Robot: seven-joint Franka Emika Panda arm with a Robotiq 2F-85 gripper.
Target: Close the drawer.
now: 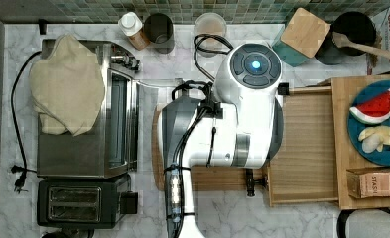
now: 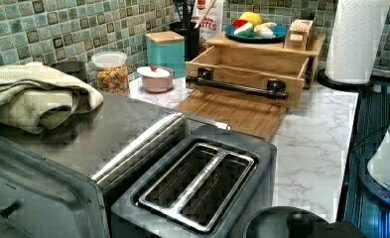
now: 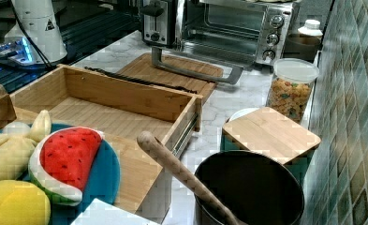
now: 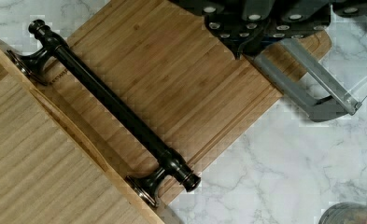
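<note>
The gripper (image 4: 265, 23) appears in the wrist view as a dark body above the cutting board (image 4: 181, 79); whether its fingers are open or closed cannot be determined. It is apart from the handle (image 4: 111, 105) and touches nothing visible.

The arm (image 1: 232, 119) stands over the cutting board in the top view, covering most of it.

The drawer (image 1: 306, 144) is pulled out of its cabinet (image 1: 342, 148). In the top view it extends toward the top view's left from under the wooden top, with its bare, fine-grained bottom exposed. Its front panel carries a dark bar handle on two posts. The front reaches over the board's edge in the wrist view.

In the left view the drawer (image 2: 247, 69) sits at the far side of the marble counter (image 2: 311, 144), just behind the board (image 2: 232, 111).

On the cabinet top rests a blue plate (image 1: 361, 134) holding a watermelon slice (image 1: 376, 106).

At the top view's left stand a toaster oven (image 1: 83, 124), with a towel (image 1: 66, 84) on it, and a toaster (image 1: 83, 201). The oven door handle (image 4: 312, 79) reaches over the board's end.
</note>
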